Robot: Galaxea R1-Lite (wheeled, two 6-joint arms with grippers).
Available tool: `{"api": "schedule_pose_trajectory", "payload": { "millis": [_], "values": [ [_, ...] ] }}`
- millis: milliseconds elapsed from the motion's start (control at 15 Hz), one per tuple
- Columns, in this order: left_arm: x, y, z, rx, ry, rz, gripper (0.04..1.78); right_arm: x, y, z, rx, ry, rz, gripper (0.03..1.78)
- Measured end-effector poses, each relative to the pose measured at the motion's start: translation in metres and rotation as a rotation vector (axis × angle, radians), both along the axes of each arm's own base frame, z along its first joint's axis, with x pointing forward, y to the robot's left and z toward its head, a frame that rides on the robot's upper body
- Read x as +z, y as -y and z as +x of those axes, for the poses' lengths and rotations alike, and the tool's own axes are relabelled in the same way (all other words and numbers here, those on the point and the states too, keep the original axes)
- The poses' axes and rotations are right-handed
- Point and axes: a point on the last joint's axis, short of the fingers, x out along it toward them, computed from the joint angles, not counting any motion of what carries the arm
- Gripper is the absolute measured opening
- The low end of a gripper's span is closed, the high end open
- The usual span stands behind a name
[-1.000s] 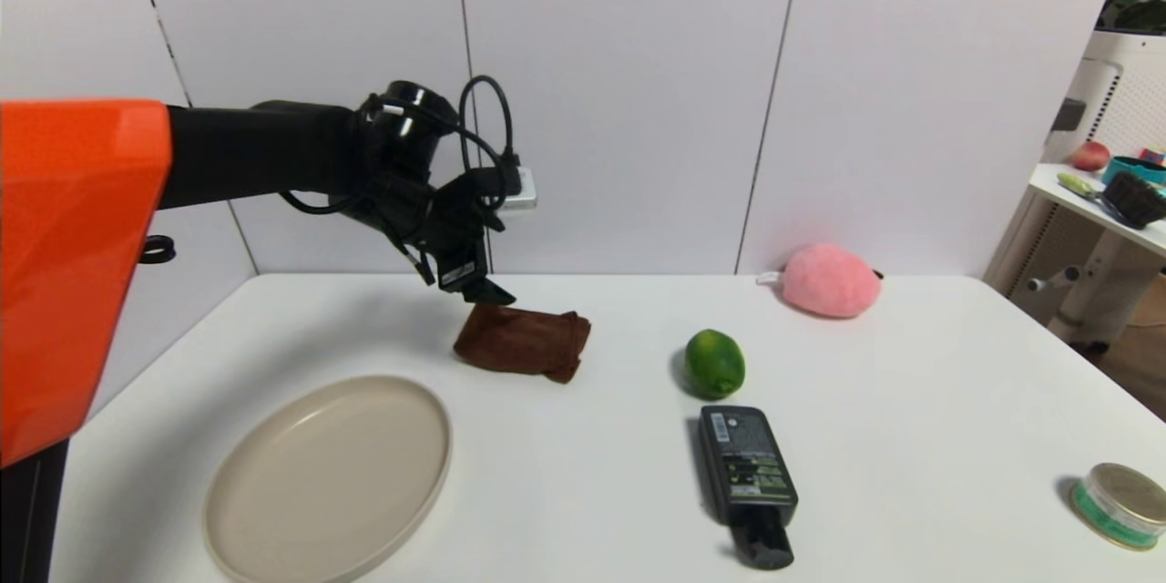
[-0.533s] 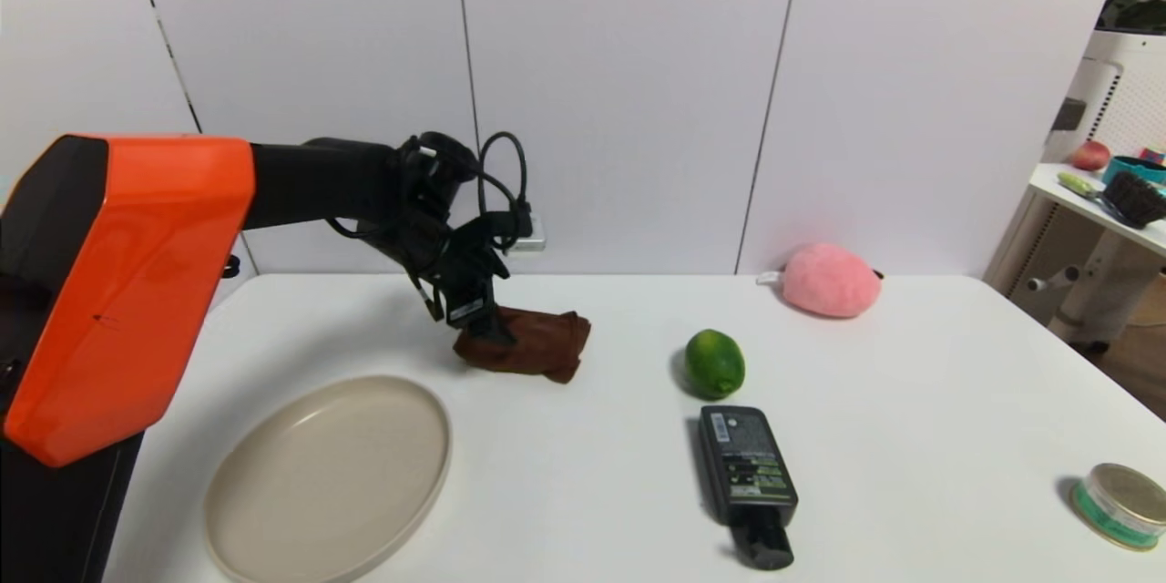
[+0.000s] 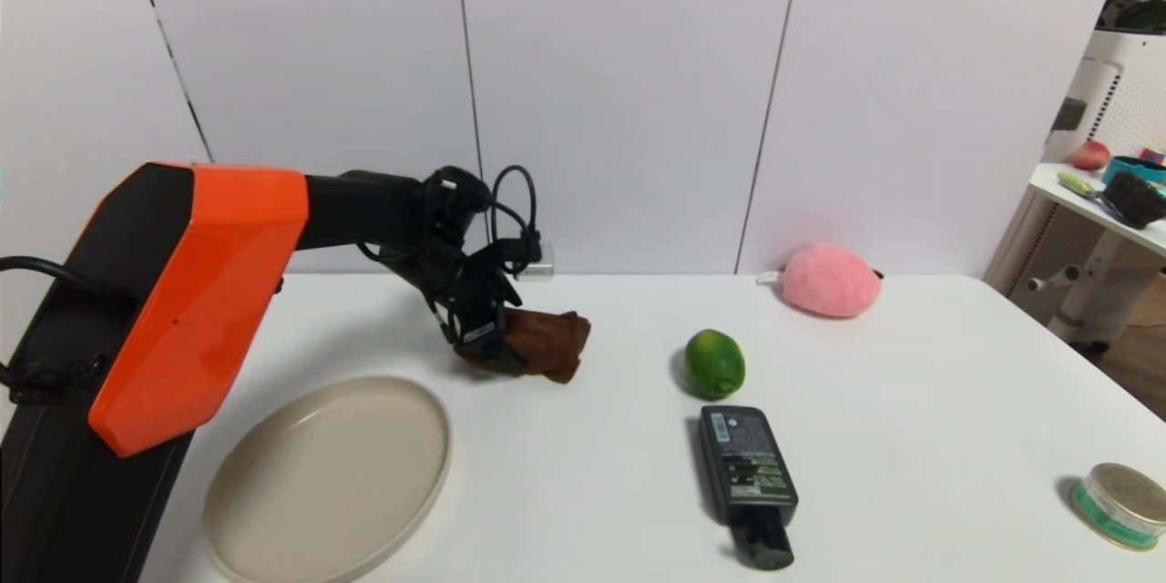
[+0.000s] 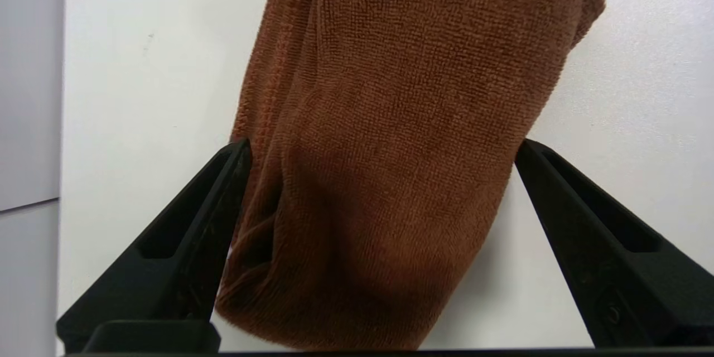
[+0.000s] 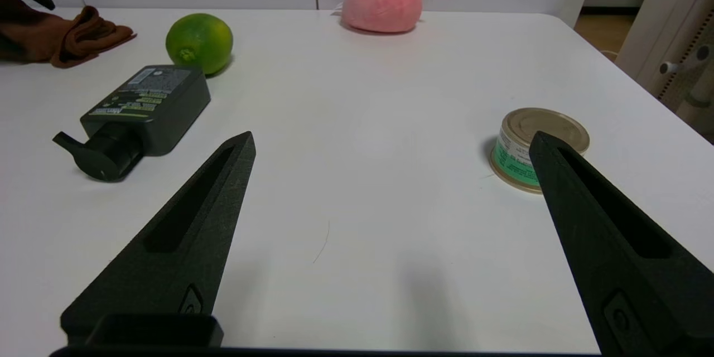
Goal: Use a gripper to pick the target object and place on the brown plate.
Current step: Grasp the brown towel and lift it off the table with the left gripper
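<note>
The dark brown towel [image 3: 547, 342] lies folded on the white table, behind and to the right of the beige plate [image 3: 328, 478]. My left gripper [image 3: 487, 346] is down at the towel's left end, open. In the left wrist view its two fingers straddle the towel [image 4: 390, 150], one on each side, with the gripper [image 4: 379, 148] not closed on it. My right gripper [image 5: 390, 142] is open and empty, low over the table at the front right; it does not show in the head view. The towel's end also shows in the right wrist view [image 5: 61, 39].
A green lime [image 3: 714, 363] and a black bottle [image 3: 747, 478] lie right of the towel. A pink plush ball [image 3: 829, 281] sits at the back. A gold-lidded tin [image 3: 1120, 504] is at the front right edge. A side shelf stands off to the right.
My left gripper has come down from above the towel's left end to table level, so its open fingers now straddle the towel. The towel has not moved.
</note>
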Motion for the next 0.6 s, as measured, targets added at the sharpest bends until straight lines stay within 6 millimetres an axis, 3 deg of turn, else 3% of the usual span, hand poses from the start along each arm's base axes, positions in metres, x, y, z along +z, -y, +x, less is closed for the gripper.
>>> {"api": "schedule_pose_trajectory", "payload": {
  "millis": [133,333,600],
  "values": [
    [-0.008,0.001,0.002,-0.002,-0.031,-0.019,1.68,0.0,0.0,0.0,0.0,0.0,0.0,1.69],
    [-0.019,0.002,0.005,0.002,-0.061,-0.025,1.17,0.0,0.0,0.0,0.0,-0.001,0.0,1.69],
    [-0.022,0.002,0.006,0.003,-0.064,-0.03,0.77,0.0,0.0,0.0,0.0,0.0,0.0,1.69]
  ]
}}
